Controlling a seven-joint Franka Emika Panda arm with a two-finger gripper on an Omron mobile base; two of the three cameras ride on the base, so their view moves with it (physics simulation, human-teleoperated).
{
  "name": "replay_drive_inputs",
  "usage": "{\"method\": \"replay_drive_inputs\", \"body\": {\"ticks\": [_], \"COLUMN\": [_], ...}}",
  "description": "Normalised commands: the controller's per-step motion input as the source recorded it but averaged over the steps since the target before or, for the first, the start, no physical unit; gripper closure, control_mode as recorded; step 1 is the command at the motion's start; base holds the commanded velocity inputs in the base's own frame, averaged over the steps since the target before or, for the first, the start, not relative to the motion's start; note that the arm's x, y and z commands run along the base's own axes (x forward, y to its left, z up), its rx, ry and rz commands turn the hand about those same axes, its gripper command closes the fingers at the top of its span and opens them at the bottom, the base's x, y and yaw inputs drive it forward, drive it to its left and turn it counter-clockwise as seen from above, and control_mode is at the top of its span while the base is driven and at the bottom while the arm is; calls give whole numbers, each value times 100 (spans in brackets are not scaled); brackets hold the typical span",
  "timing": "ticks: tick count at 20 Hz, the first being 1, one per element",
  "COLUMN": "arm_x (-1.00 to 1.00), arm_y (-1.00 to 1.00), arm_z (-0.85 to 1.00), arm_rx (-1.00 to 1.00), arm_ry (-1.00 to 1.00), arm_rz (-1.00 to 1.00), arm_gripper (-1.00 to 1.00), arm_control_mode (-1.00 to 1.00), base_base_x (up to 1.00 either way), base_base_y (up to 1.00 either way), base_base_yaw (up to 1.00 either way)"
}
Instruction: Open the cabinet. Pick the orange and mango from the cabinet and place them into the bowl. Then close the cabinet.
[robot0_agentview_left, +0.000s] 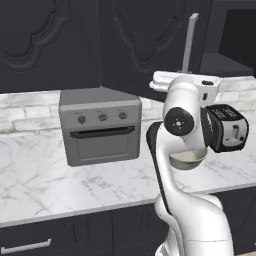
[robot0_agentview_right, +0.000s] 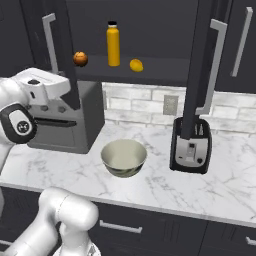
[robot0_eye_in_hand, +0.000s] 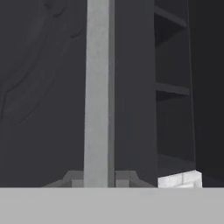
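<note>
The cabinet (robot0_agentview_right: 150, 30) fills the top of the right base view with both doors swung out toward the camera, so that each shows edge-on: the left door (robot0_agentview_right: 62, 50) in the upper left of the frame and the right door (robot0_agentview_right: 197, 65) right of centre, each with a long silver bar handle. On the open shelf between them, the orange (robot0_agentview_right: 80, 59) sits at the upper left, just beside the left door's edge. The mango (robot0_agentview_right: 136, 65) lies further right on the same shelf, near the top centre of the frame. A tall yellow bottle (robot0_agentview_right: 113, 44) with a dark cap stands upright between the two fruits.

Below the shelf, the bowl (robot0_agentview_right: 124, 157) rests on the marble counter (robot0_agentview_right: 150, 185) at the centre of the frame, holding nothing. A black toaster (robot0_agentview_right: 190, 145) stands just to its right, and a grey toaster oven (robot0_agentview_right: 65, 122) to its left against the brick backsplash.

In the hand view, the left door's handle (robot0_eye_in_hand: 97, 92) runs vertically through the middle of the frame, very close, with the gripper's two fingers on either side of it at the bottom; shelves show in the dark interior to the right. The fingertips show there, one on each side of the handle, so the gripper is not pressed together.

In the left base view, the arm's white wrist (robot0_agentview_left: 185, 85) reaches up to the bar handle (robot0_agentview_left: 189, 42) in the upper right.
</note>
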Motion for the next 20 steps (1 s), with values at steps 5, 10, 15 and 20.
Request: {"method": "replay_drive_inputs", "body": {"ticks": [5,10,15,20], "arm_x": [-76,-39,-8,-65], "arm_y": [59,59,0,0], "arm_z": [33,15,0,1], "arm_rx": [-1,-8,0,1], "arm_ry": [5,5,-3,-3], "arm_rz": [-18,-14,0,-1], "arm_gripper": [100,-100,-100,-100], "arm_control_mode": [-100,-100,-100,-100], "base_base_x": [0,0,0,0], "base_base_y": [0,0,0,0], "base_base_yaw": [0,0,0,0]}}
